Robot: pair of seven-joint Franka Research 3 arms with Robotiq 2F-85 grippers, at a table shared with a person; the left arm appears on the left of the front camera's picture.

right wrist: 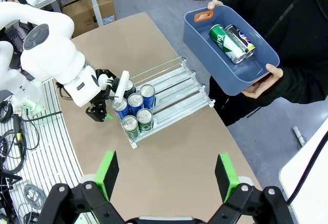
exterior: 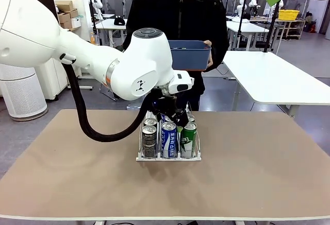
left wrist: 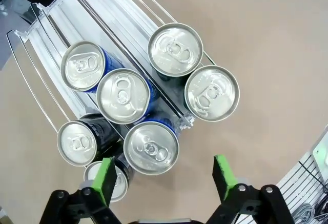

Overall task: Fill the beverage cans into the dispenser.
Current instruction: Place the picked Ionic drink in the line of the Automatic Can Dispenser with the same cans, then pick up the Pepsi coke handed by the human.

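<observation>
Front view: the dispenser [exterior: 168,157] is set mid-table, with cans [exterior: 168,138] packed at its near end and the left gripper [exterior: 174,118] held just above them.

Left wrist view: its fingers are spread wide and nothing is gripped.

Right wrist view: the right gripper [right wrist: 166,175] is held high, open and empty. Two more cans are offered in a tub [right wrist: 202,29] by a person [right wrist: 277,8].
</observation>
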